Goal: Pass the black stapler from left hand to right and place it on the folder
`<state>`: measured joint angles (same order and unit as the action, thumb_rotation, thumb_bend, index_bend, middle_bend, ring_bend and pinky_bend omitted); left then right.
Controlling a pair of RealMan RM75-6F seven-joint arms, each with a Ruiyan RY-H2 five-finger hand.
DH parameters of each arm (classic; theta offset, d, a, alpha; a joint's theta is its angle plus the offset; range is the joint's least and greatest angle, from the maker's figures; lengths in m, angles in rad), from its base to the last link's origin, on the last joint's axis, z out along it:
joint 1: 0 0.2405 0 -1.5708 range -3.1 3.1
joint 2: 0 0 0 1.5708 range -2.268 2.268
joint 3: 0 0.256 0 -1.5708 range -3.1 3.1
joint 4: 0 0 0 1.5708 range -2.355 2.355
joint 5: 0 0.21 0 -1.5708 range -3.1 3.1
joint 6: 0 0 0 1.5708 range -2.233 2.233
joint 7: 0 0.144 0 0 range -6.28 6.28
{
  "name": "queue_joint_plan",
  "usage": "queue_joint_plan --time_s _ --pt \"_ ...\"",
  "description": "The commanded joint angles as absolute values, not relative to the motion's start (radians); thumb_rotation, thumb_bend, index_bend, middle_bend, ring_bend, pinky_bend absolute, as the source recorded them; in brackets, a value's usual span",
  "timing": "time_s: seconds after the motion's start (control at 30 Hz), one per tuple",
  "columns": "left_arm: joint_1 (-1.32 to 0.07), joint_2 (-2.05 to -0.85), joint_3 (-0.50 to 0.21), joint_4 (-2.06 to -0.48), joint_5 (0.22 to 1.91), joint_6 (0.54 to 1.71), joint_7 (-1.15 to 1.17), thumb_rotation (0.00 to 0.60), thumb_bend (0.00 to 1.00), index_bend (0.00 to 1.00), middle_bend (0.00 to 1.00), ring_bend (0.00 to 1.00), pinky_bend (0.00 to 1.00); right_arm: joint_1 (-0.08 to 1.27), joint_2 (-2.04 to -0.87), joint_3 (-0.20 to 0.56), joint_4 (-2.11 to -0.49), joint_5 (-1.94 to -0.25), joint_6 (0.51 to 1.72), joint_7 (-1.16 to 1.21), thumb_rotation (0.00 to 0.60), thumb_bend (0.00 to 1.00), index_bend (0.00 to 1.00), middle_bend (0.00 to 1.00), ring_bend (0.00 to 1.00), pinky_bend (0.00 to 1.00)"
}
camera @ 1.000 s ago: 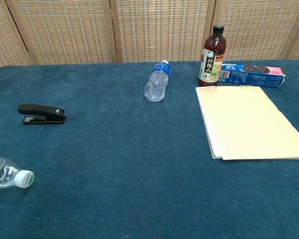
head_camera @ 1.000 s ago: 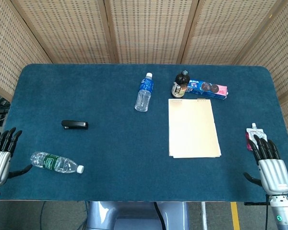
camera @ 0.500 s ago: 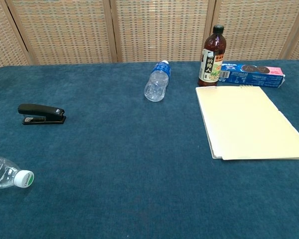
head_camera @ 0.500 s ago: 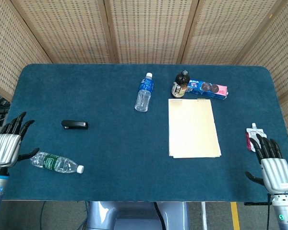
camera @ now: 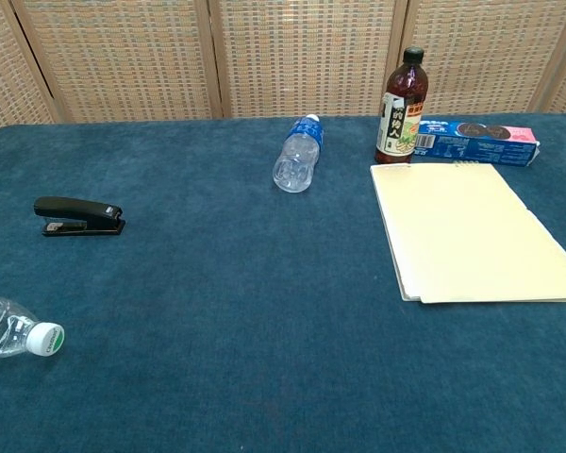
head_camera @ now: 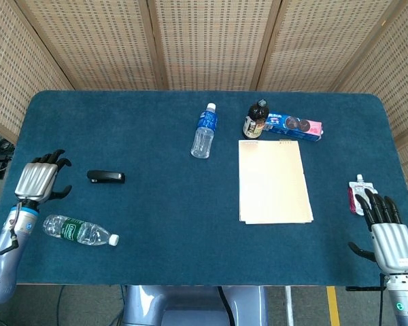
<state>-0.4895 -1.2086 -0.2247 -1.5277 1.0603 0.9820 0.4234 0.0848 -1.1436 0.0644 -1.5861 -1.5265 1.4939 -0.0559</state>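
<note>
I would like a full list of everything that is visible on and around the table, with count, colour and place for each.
stapler: 1, black, left part of table, lying flat.
folder: 1, cream, right of centre, flat.
green-label bottle: 1, clear with white cap, front left, on its side.
blue-label bottle: 1, clear with blue label, centre rear, on its side.
dark bottle: 1, brown with black cap, upright behind folder.
cookie box: 1, blue and pink, rear, right of dark bottle.
pouch: 1, white and pink, right edge.
table: 1, blue cloth top.
screens: woven tan panels, behind table.
left hand: silver and black, beside stapler, holding nothing.
right hand: silver and black, front right, fingers apart, holding nothing.
</note>
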Motion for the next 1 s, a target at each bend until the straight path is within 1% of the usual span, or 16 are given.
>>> queue_joint_plan --time_s 0.03,0.1,0.33,0.4,0.53,0.73,1.0 --pt "-0.549 -1.251 -0.231 -1.498 0.972 0.940 0.500 0.600 0.35 0.33 0.16 0.21 0.27 0.085 -1.144 0.065 -1.584 -1.525 1.492 -0.055 0.600 0.14 0.03 0.00 0.00 0.00" --pt "-0.569 -1.271 -0.229 -1.489 0.934 0.933 0.528 0.600 0.37 0.34 0.16 0.21 0.27 0.086 -1.145 0.065 -1.583 -1.522 1.490 -0.052 0.600 0.14 0.03 0.00 0.00 0.00" --pt "-0.626 -1.326 -0.206 -1.449 0.855 0.926 0.609 0.600 0.37 0.33 0.16 0.21 0.27 0.085 -1.145 0.069 -1.575 -1.524 1.498 -0.028 0.600 0.14 0.04 0.00 0.00 0.00" --pt "-0.640 -1.341 -0.200 -1.437 0.827 0.917 0.622 0.600 0.36 0.33 0.16 0.21 0.27 0.086 -1.144 0.071 -1.573 -1.519 1.495 -0.021 0.600 0.14 0.04 0.00 0.00 0.00" --pt "-0.666 -1.363 -0.184 -1.416 0.785 0.916 0.664 0.600 0.31 0.33 0.16 0.21 0.27 0.086 -1.142 0.075 -1.567 -1.510 1.492 -0.005 0.600 0.14 0.04 0.00 0.00 0.00" --pt "-0.699 -1.397 -0.179 -1.376 0.746 0.914 0.680 0.600 0.31 0.33 0.16 0.21 0.27 0.088 -1.139 0.079 -1.561 -1.499 1.484 0.014 0.600 0.14 0.04 0.00 0.00 0.00" --pt "-0.743 -1.438 -0.165 -1.314 0.697 0.883 0.707 0.600 0.31 0.33 0.16 0.21 0.27 0.095 -1.142 0.087 -1.545 -1.475 1.463 0.023 0.600 0.14 0.04 0.00 0.00 0.00"
